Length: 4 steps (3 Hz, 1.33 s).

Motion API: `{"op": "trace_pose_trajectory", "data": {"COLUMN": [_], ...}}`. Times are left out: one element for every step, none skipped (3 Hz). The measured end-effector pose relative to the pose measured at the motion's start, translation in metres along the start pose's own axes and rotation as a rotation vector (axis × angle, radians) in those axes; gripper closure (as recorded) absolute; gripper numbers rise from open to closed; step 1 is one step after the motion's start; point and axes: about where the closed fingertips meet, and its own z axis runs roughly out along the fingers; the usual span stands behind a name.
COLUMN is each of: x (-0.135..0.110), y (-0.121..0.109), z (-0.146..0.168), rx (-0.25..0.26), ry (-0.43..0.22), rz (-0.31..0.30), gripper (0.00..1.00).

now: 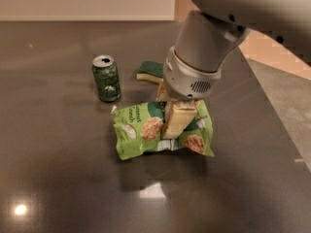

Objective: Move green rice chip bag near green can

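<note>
The green rice chip bag [141, 130] is a crinkly light-green pouch with tan chip pictures, held just above or on the dark table in the middle of the view. My gripper [176, 114] comes down from the upper right and is shut on the bag's middle, one cream finger [177, 120] showing in front of it. The green can [106, 78] stands upright with a silver top, a short way up and to the left of the bag, apart from it.
A green-and-cream sponge [150, 71] lies behind the bag, partly hidden by my arm [204, 47]. The dark table [58, 178] ends at an edge on the right, with lighter floor [286, 96] beyond.
</note>
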Motion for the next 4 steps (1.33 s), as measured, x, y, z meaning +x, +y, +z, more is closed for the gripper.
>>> {"op": "trace_pose_trajectory", "data": {"x": [-0.017,-0.024,-0.026,-0.028], "y": [-0.024,-0.045,-0.06,-0.07], "z": [0.005,0.012,0.015,0.017], "rx": [0.0,0.008,0.028,0.047], "ry": [-0.013,-0.019,-0.041,-0.061], "rz": [0.049,0.091,0.084,0.047], "gripper": [1.0,1.0,0.85,0.66]}}
